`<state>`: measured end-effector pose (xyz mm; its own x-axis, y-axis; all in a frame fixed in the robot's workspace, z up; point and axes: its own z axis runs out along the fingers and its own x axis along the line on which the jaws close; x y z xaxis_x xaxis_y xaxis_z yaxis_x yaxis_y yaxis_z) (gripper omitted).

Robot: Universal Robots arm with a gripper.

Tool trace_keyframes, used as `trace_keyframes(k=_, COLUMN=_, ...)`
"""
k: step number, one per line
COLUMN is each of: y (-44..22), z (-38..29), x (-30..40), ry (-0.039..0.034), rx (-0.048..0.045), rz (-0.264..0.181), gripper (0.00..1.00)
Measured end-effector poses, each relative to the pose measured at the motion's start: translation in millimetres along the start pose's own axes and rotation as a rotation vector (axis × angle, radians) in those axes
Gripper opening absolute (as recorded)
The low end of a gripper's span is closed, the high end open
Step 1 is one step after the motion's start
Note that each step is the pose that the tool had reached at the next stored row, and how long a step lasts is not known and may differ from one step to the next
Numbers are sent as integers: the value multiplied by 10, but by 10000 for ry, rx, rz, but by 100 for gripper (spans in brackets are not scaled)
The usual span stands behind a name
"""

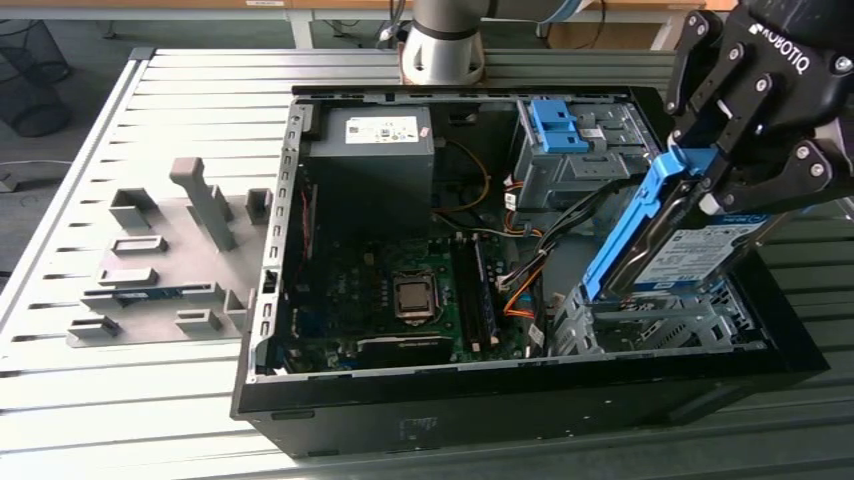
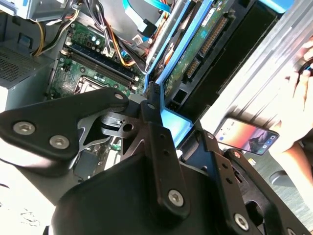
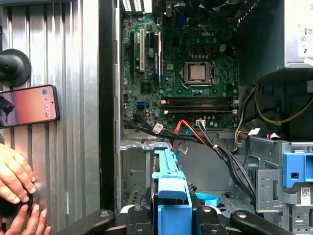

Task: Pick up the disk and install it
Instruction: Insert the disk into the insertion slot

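Holding the disk edge-on, my gripper is closed on its upper end, the fingers pressed against the bright blue caddy. In the exterior view the disk hangs steeply tilted at that view's right, its lower end just above the metal drive cage at the near right corner of the open computer case. The white-and-blue label faces the exterior camera. In the first wrist view the blue caddy edge rises between my fingers, with the motherboard beyond it. In the second wrist view the disk's green circuit side shows. A second blue bracket sits in the far bay, right of the power supply. Left of the case, grey fixtures rest on the slatted table. A person's hand and a phone lie beside the case.
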<state>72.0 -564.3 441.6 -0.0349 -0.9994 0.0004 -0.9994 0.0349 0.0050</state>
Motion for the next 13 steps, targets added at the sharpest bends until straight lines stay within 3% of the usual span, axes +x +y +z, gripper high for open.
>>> trace_keyframes(k=13, y=-2, z=71, x=7, ry=14, rx=0, rz=3, gripper=37)
